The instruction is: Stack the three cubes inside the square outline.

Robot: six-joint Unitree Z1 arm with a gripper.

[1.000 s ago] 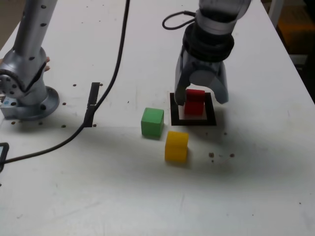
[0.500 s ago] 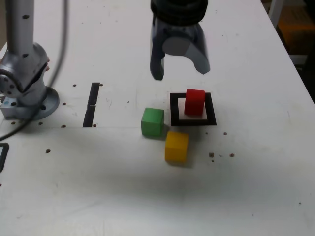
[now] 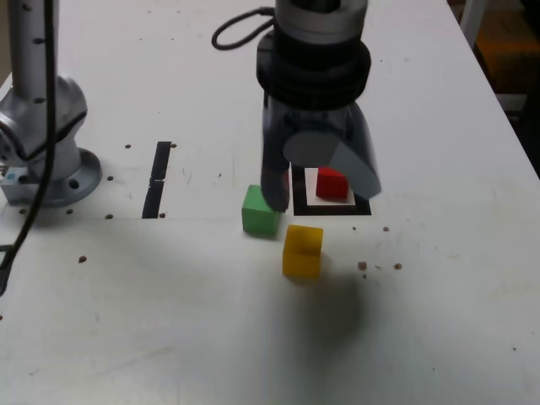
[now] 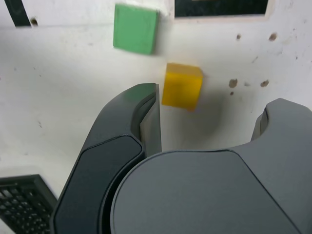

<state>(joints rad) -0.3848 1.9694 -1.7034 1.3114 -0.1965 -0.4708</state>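
On the white tabletop [image 3: 439, 321], the red cube [image 3: 332, 183] sits inside the black square outline [image 3: 337, 207]. The green cube [image 3: 259, 213] lies just beside the outline on the exterior view's left, and the yellow cube [image 3: 302, 251] rests nearer the camera, apart from both. The tool [image 3: 319, 187] hangs above them with its jaws spread, holding nothing.
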